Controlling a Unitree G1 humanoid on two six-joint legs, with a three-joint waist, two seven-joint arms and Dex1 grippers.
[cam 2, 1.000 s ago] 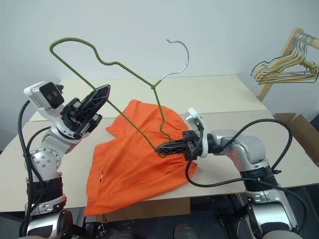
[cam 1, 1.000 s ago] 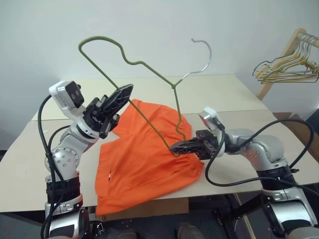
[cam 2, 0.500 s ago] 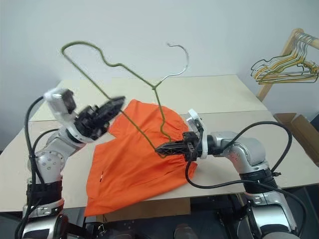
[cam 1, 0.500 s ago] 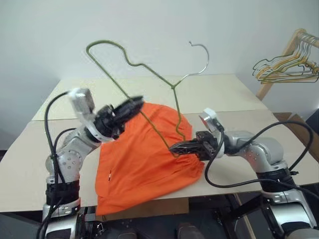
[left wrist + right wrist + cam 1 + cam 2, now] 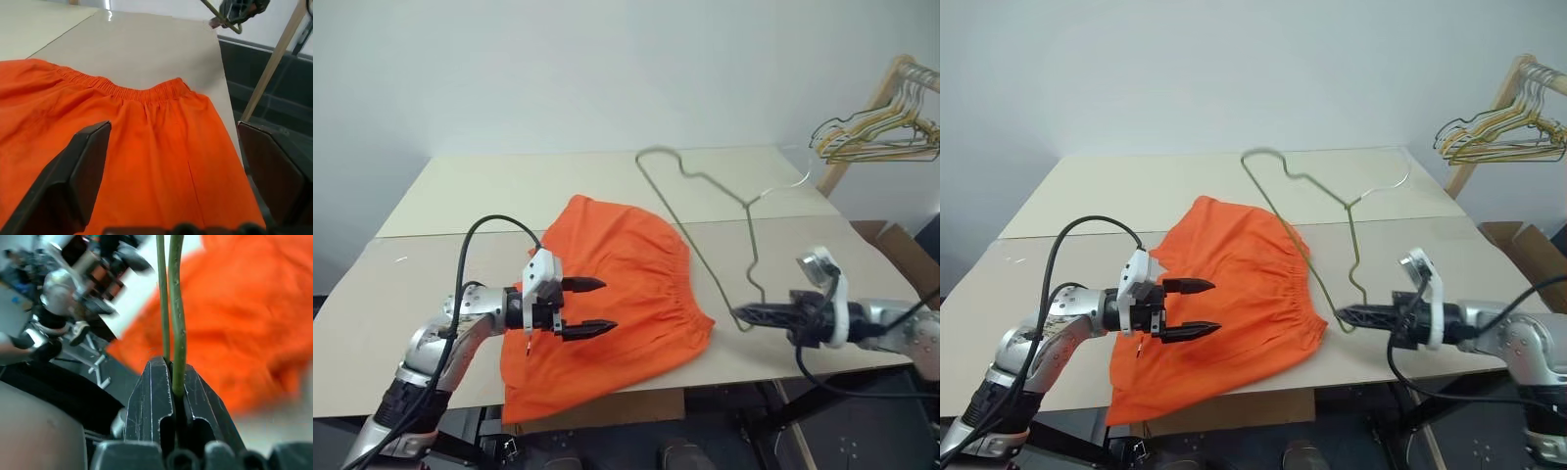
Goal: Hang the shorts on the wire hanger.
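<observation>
Shorts flat on the surface, hanger clear of them in the right claw.

Head views: you have the left claw (image 5: 582, 307) spread wide, hovering over the shorts (image 5: 617, 294), which lie limp near the front edge of the surface (image 5: 460, 206); open room behind them. Right claw (image 5: 1356, 316) is clamped on the wire hanger (image 5: 1317, 211), beside the shorts.
Left wrist view: soft, light cloth; I'd judge the gathered waistband (image 5: 132, 90) your firmest hold.
Right wrist view: thin, stiff wire pinched between the fingers (image 5: 154, 396); likely to swivel.
</observation>
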